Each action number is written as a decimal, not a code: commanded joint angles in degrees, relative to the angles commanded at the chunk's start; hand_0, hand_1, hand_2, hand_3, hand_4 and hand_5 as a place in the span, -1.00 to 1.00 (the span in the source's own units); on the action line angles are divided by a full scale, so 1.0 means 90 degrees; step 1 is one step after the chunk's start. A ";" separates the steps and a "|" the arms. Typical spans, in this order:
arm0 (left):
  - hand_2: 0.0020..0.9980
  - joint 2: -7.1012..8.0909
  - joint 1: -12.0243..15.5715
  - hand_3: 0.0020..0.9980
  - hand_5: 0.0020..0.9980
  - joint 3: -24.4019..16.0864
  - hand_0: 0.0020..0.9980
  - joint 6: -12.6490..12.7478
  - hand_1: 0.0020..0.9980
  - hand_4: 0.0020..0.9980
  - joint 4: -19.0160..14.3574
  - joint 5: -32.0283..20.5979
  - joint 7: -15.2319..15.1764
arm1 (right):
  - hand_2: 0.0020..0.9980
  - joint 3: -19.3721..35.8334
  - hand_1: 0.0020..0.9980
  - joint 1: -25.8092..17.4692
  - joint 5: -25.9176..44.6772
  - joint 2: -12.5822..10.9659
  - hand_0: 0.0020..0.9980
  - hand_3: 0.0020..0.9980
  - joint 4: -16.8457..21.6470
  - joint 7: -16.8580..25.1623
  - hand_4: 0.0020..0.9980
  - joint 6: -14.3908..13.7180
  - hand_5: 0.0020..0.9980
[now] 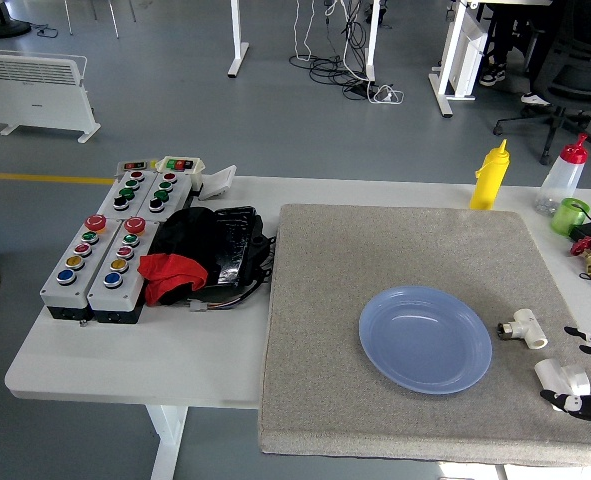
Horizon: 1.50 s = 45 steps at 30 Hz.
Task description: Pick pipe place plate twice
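A light blue plate (425, 338) lies on the grey mat (375, 260), near its middle, with nothing on it. Just right of the plate lies a white pipe tee fitting (523, 328). A second white pipe piece (562, 375) lies nearer the mat's right front corner. My right hand (585, 372) reaches in from the right edge with only its fingers showing. One black finger (590, 340) is above that second pipe piece and another lies just below it. The fingers are spread on either side of the pipe, not closed on it. My left arm is out of sight.
Several grey button boxes (105, 255) and a black and red bundle (200, 250) sit on the table's left. A yellow squeeze bottle (490, 177), a clear red-capped bottle (563, 175) and a green cup (571, 215) stand at the back right, with small brass and red parts (587, 252) by the right edge.
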 joint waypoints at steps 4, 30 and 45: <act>-0.01 0.0000 -0.0004 0.32 1.00 0.0027 0.29 -0.0004 0.06 -0.11 0.0006 -0.0032 -0.0016 | 0.97 -0.0081 0.88 0.0082 -0.0170 0.0049 1.00 0.87 -0.0109 -0.0124 0.87 -0.0039 -0.21; -0.01 0.0000 -0.0033 0.32 1.00 0.0233 0.29 0.0033 0.06 -0.13 0.0027 -0.0277 -0.0105 | 0.51 -0.0354 0.42 0.0159 -0.1573 0.0169 0.28 0.55 -0.0350 -0.0288 0.48 -0.0474 -0.73; -0.01 0.0000 -0.0016 0.32 1.00 0.0284 0.29 0.0055 0.06 -0.13 0.0026 -0.0371 -0.0132 | 0.22 -0.0405 0.17 0.0139 -0.1441 0.0199 -0.06 0.38 -0.0317 -0.0017 0.31 -0.0876 -0.85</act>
